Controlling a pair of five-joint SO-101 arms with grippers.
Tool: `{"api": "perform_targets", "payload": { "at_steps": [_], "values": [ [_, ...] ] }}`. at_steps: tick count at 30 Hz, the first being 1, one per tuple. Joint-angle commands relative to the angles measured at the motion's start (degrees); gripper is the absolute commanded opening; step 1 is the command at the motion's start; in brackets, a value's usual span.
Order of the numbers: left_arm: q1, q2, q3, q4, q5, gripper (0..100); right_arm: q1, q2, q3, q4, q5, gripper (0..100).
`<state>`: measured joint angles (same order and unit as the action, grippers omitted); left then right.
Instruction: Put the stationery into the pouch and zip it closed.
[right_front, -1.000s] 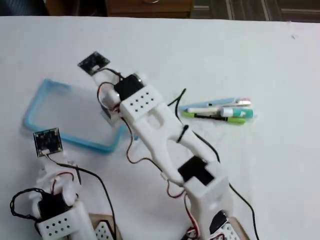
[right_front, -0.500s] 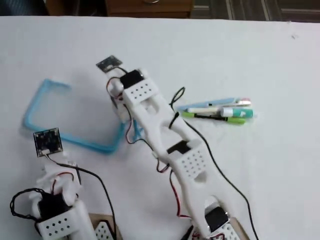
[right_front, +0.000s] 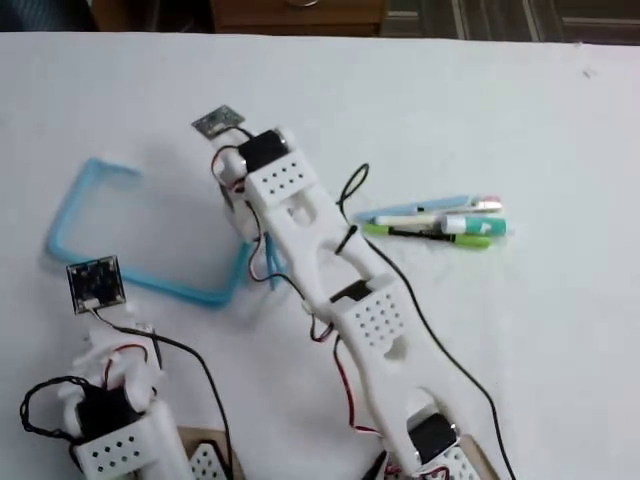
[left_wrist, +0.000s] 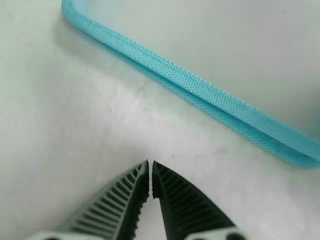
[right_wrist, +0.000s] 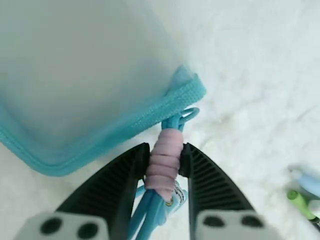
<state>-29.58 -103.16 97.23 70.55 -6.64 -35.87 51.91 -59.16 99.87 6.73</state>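
Observation:
The clear pouch (right_front: 140, 230) with blue trim lies flat at the table's left. My right gripper (right_wrist: 164, 160) is at its far right corner, shut on the pink zipper pull (right_wrist: 163, 165), which hangs on a blue cord (right_wrist: 150, 215) from the pouch corner (right_wrist: 185, 92). In the high view the right arm (right_front: 330, 280) covers that corner. Several pens (right_front: 440, 220) lie together to the right of the arm, apart from the pouch. My left gripper (left_wrist: 150, 167) is shut on nothing, hovering just short of the pouch's near edge (left_wrist: 200, 92).
The left arm (right_front: 110, 410) sits at the near left corner, its camera board (right_front: 95, 283) over the pouch's near edge. A wooden cabinet (right_front: 300, 15) stands beyond the far table edge. Bare white table (right_front: 500, 120) spreads around the pens.
The right arm has stretched out and dropped lower over the pouch's right corner, its wrist shifting slightly right. The left arm, the pouch and the pens have kept still.

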Motion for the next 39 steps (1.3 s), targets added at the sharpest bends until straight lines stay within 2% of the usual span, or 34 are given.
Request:
{"api": "perform_targets", "payload": {
  "at_steps": [1,4,8,16,23,28,31,34,39],
  "values": [
    [-0.31,-0.57,-0.18,-0.44,-0.44,5,0.57,-4.44,-2.29,0.84,0.09,2.2],
    [-0.31,-0.57,-0.53,-1.85,-0.62,5,0.4,-9.45,-2.29,0.84,0.7,1.8],
    [-0.31,-0.57,-3.08,-5.8,-2.11,5,0.22,-18.33,-2.29,0.75,6.42,1.7],
    [-5.76,-0.48,-17.76,-7.21,0.79,27,0.22,-35.56,-2.29,0.57,15.56,1.7],
    [-6.02,-0.13,-28.84,-6.59,2.02,27,0.22,-45.67,-2.2,-5.85,23.74,1.7],
    [-6.02,0.84,-37.45,-6.42,2.02,27,0.22,-48.75,-2.2,-10.33,26.11,1.7],
    [-6.2,7.25,-44.31,-6.42,3.52,27,0.22,-50.68,-2.2,-14.81,25.93,1.7],
    [-6.29,19.21,-55.56,-4.48,10.55,27,0.22,-52.0,-2.2,-17.8,26.02,1.7],
    [-4.62,43.47,-82.55,9.49,22.07,27,-1.19,-51.65,-1.41,-14.55,25.32,1.7]
  ]
}}
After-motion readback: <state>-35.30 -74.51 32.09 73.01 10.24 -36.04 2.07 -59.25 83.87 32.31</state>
